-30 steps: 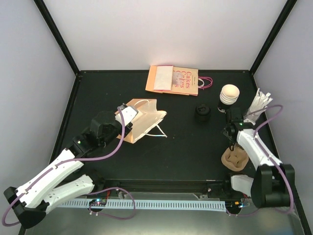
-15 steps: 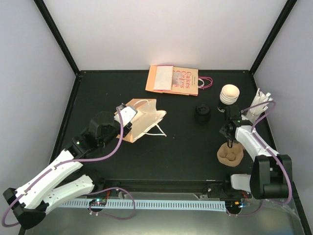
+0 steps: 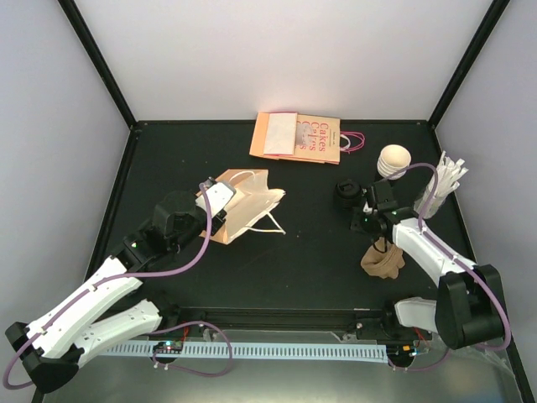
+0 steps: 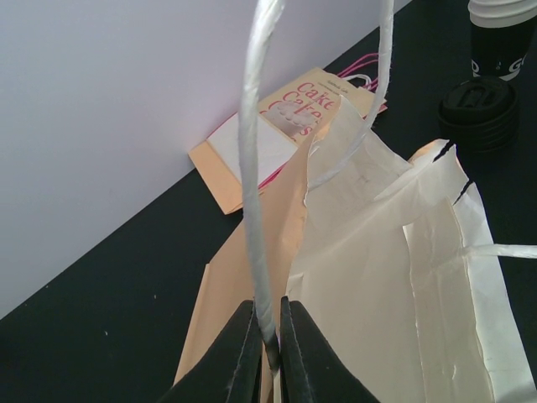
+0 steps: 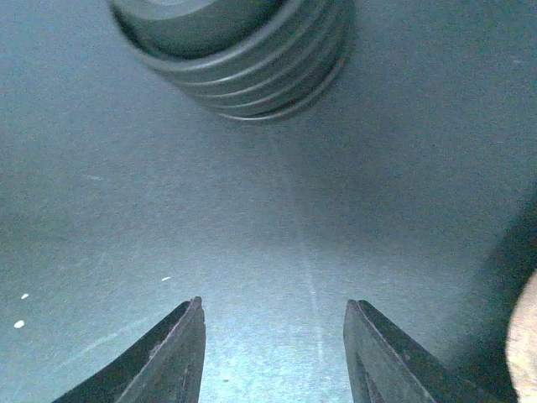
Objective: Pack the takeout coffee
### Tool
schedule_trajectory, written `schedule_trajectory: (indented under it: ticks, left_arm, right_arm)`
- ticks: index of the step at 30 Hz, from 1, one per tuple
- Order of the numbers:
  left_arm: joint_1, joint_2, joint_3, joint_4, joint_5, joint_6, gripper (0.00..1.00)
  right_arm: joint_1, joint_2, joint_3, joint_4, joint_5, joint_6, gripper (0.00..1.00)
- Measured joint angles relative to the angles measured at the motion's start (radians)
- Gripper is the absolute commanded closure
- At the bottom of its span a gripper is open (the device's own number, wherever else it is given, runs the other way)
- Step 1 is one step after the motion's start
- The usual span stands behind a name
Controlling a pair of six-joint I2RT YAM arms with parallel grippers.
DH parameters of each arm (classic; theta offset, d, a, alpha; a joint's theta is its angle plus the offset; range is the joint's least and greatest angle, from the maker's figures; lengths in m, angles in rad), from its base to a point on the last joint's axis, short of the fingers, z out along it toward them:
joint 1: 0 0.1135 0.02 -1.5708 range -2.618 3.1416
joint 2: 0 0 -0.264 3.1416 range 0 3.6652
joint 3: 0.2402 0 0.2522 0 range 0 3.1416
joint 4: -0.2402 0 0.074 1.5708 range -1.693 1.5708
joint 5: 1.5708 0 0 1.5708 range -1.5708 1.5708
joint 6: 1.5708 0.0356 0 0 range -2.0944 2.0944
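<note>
Lower center, our left gripper [image 4: 268,317] pinched one twisted paper handle [image 4: 254,168]; right gripper [image 5: 274,309] gaped empty below one ribbed lid [image 5: 239,54].

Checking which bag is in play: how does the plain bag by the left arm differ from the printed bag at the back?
The plain bag has white handles; the printed bag has pink ones and red lettering. The left gripper is shut on one of the white handles; the printed bag lies untouched. Both are tan paper bags, but only the printed one is lying down.
</note>
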Motion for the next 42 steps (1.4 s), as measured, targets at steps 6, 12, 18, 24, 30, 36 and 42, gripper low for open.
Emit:
schedule_trajectory:
  ticks: [6,12,18,24,30,36,42]
  left_arm:
    - [0.0,0.001,0.0,0.0,0.0,0.0,0.92]
    - [0.0,0.002,0.0,0.0,0.0,0.0,0.92]
    - [0.0,0.002,0.0,0.0,0.0,0.0,0.92]
    - [0.0,0.002,0.0,0.0,0.0,0.0,0.92]
    - [0.0,0.002,0.0,0.0,0.0,0.0,0.92]
    - [0.0,0.002,0.0,0.0,0.0,0.0,0.92]
    - [0.0,0.002,0.0,0.0,0.0,0.0,0.92]
  right_arm:
    - [0.017,0.001,0.02,0.002,-0.03,-0.03,0.43]
    - [0.017,-0.026,0.029,-0.04,0.082,0.023,0.38]
    - [0.016,-0.134,0.029,-0.112,0.244,0.14,0.38]
    - [-0.021,-0.177,0.014,-0.198,0.351,0.272,0.39]
    - [-0.113,-0.266,-0.03,-0.225,0.383,0.335,0.39]
    - [-0.218,-0.292,-0.067,-0.254,0.391,0.376,0.39]
    - [-0.264,-0.29,-0.076,-0.257,0.365,0.372,0.39]
